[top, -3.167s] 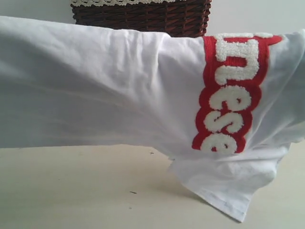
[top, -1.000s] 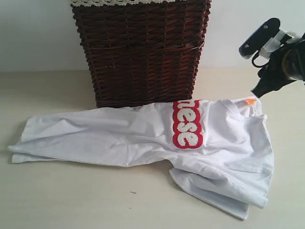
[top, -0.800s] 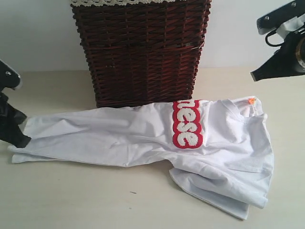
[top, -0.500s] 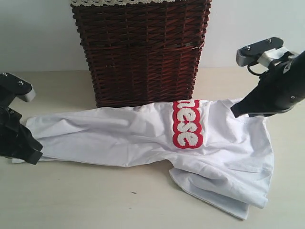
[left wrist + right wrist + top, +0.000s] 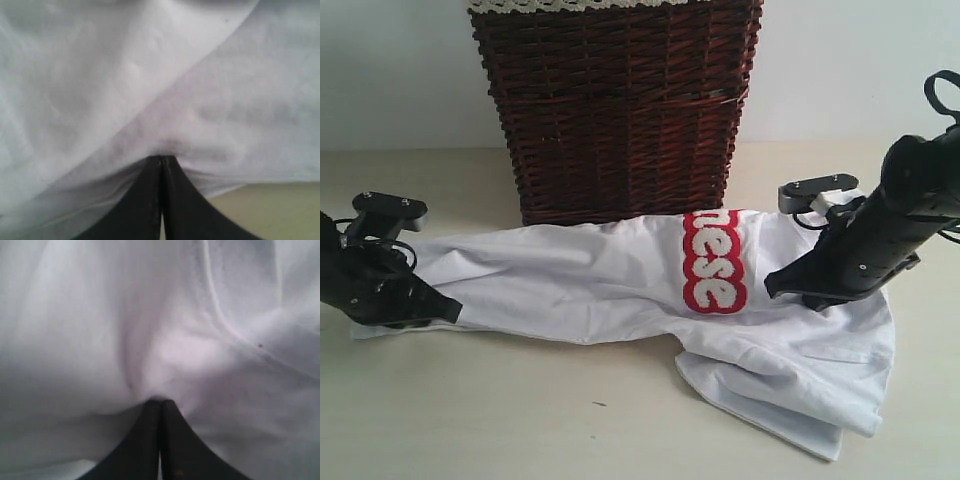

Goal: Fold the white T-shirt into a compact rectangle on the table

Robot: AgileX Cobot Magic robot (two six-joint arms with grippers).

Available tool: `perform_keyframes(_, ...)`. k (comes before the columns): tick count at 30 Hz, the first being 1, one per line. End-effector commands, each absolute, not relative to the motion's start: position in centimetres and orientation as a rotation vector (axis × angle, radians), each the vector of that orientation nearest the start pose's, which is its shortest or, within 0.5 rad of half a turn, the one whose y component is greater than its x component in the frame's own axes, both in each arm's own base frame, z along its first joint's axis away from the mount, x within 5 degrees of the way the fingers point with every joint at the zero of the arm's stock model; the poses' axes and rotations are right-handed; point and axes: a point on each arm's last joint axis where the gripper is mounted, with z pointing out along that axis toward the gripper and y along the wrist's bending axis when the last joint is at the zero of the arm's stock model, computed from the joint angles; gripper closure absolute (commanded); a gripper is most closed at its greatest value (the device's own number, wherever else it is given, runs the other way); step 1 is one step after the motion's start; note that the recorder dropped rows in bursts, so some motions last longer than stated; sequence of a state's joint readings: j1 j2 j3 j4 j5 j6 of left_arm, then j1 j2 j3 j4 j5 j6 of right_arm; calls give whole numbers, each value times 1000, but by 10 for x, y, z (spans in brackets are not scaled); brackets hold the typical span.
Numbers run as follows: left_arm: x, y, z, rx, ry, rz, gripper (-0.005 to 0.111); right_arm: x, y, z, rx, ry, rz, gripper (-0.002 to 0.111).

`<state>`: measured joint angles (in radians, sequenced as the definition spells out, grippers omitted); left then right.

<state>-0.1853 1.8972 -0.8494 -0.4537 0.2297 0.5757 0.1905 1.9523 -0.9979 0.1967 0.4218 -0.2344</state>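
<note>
Behind the white T-shirt (image 5: 570, 280), wicker basket (image 5: 620, 110)

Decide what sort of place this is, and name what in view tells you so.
Probably a robot lab bench staged for laundry folding, not a home: the left gripper and the right gripper each pinch the white T-shirt on the pale table, and a wicker basket stands behind it.
</note>
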Motion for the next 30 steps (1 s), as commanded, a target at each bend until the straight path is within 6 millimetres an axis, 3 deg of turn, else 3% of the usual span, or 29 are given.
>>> perform_keyframes(1,304,-72,78,544,2878,-222,107,335,71,91,-369,2912,146,108)
perform_keyframes(8,275,-73,76,584,3149,-361,107,309,65,83,-383,2968,133,108)
perform_keyframes(15,245,-69,70,566,3296,-410,107,284,61,85,-319,2996,146,108)
perform_keyframes(30,201,-65,92,488,3463,-502,107,256,61,126,-305,3043,231,108)
